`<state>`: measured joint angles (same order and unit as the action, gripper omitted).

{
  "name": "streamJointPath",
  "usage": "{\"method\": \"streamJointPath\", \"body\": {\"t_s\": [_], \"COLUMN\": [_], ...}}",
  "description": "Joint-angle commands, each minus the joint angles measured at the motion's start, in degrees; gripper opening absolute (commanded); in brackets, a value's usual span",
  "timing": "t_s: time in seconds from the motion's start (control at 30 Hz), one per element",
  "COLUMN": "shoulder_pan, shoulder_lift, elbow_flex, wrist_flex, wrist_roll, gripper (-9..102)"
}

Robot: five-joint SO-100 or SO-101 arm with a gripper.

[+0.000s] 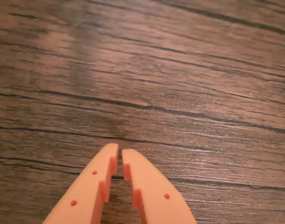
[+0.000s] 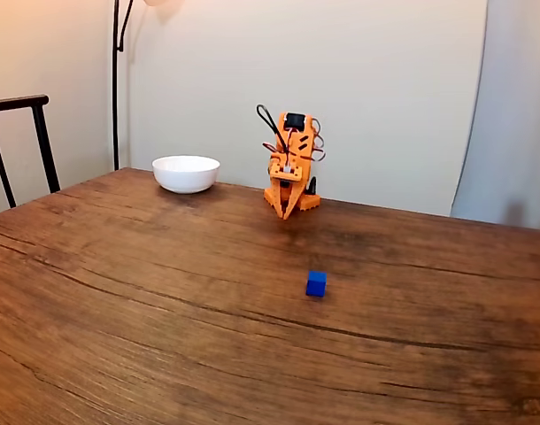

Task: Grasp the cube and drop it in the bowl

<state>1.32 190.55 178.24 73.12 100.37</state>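
A: Cube position?

B: The blue cube sits alone on the wooden bench, right of centre in the fixed view, one face toward the camera. Nothing touches it.

A: Relative to the arm?

B: Well apart. The orange arm is folded up at the far edge of the bench, and the cube lies nearer the camera, slightly right of it.

A: Bowl?

B: The white bowl stands upright at the far edge, left of the arm in the fixed view, near it but not touching. Its inside is hidden from this angle.

A: Pincer state?

B: In the fixed view the pincer points down, tips close to the bench just in front of the arm's base. In the wrist view the pincer comes in from the bottom edge, fingers nearly together with a thin slit between the tips. It holds nothing; bare wood grain lies ahead of it.

A: Surroundings?

B: A dark chair back at the left edge, a lamp pole against the pale wall.
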Motion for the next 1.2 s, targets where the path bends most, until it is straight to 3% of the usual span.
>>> {"method": "streamJointPath", "body": {"t_s": [0.0, 0.1, 0.43, 0.77, 1.17], "shoulder_pan": [-3.6, -6.2, -4.8, -7.6, -13.9], "shoulder_lift": [-0.4, -1.1, -5.1, -44.5, -76.3], "elbow_flex": [-4.3, -10.3, -30.0, -49.6, -60.1], "wrist_flex": [-1.7, -4.0, -0.6, -15.3, -30.8], "wrist_roll": [0.8, 2.5, 2.2, 3.0, 2.1], "gripper": [0, 0, 0, 1, 21]}}
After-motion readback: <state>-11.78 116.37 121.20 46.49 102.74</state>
